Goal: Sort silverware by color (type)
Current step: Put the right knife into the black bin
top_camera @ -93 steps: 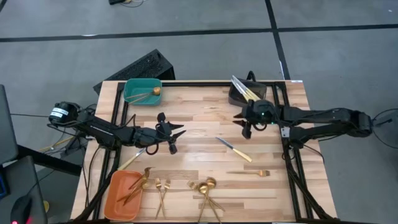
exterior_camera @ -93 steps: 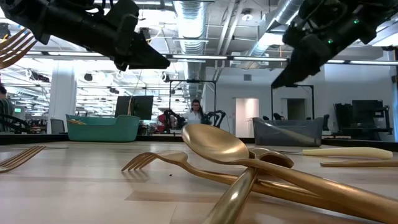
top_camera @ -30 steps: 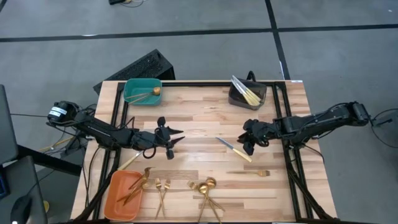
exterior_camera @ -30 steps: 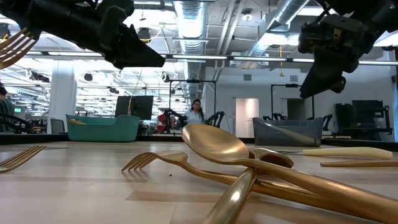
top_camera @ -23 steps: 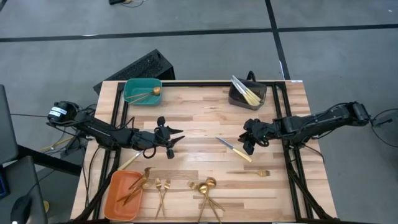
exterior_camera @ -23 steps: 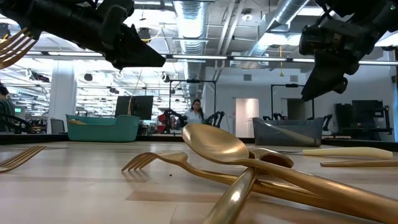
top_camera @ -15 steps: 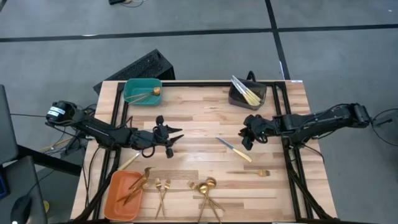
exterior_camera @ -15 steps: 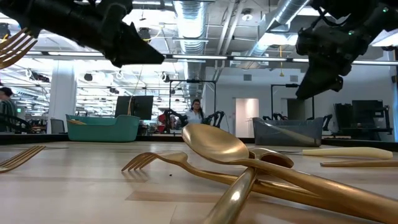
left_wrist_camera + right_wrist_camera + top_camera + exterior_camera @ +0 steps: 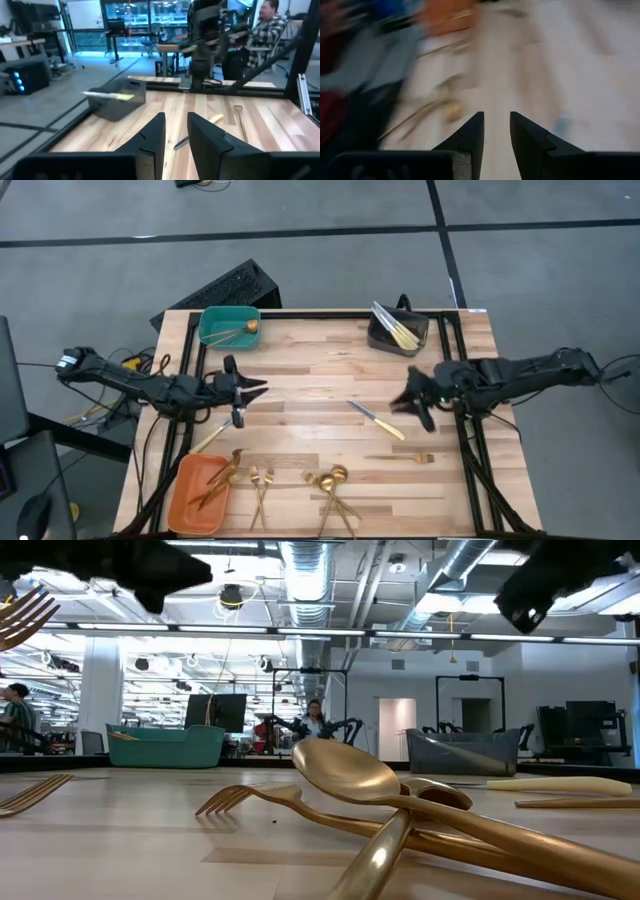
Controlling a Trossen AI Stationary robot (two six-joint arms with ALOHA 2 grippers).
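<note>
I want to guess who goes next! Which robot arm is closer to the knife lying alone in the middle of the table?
Probably the right arm. Its end effector hovers empty just beside the knife, while the left end effector sits across the table, nearer the teal bin.

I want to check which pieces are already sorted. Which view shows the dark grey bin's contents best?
The high view: it looks straight down into the dark grey bin, showing knives inside. The low view shows only its side wall; the left wrist view shows it blurred, and the right wrist view does not show it.
</note>
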